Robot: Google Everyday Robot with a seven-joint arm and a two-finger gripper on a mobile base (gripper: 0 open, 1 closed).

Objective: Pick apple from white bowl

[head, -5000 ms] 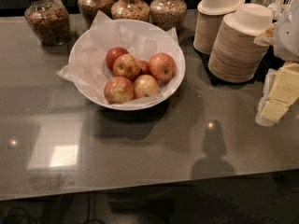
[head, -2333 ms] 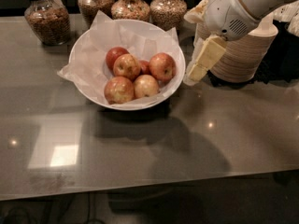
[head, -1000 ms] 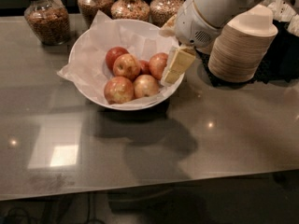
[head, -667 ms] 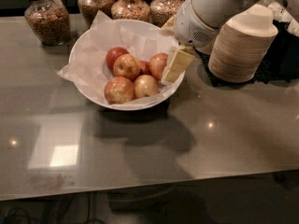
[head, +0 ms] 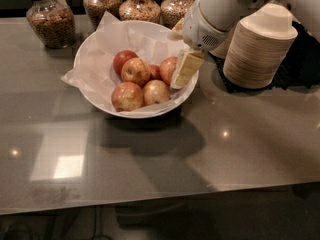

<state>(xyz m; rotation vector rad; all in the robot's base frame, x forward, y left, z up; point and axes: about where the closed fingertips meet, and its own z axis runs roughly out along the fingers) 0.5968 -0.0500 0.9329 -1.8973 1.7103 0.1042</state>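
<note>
Nothing is lifted yet: the apple (head: pixel 166 69) lies at the right side of the white bowl (head: pixel 146 113), upper centre of frame. The end effector (head: pixel 186 70) hangs just beside it; it is spread. Grasping and lifting remain.

Filled jars (head: pixel 50 21) and stacked tan bowls (head: pixel 257 54) line table (head: pixel 150 174).

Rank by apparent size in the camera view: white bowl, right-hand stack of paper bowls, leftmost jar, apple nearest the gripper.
1. white bowl
2. stack of paper bowls
3. jar
4. apple
The gripper hangs over the bowl's right rim, partly covering that apple.
</note>
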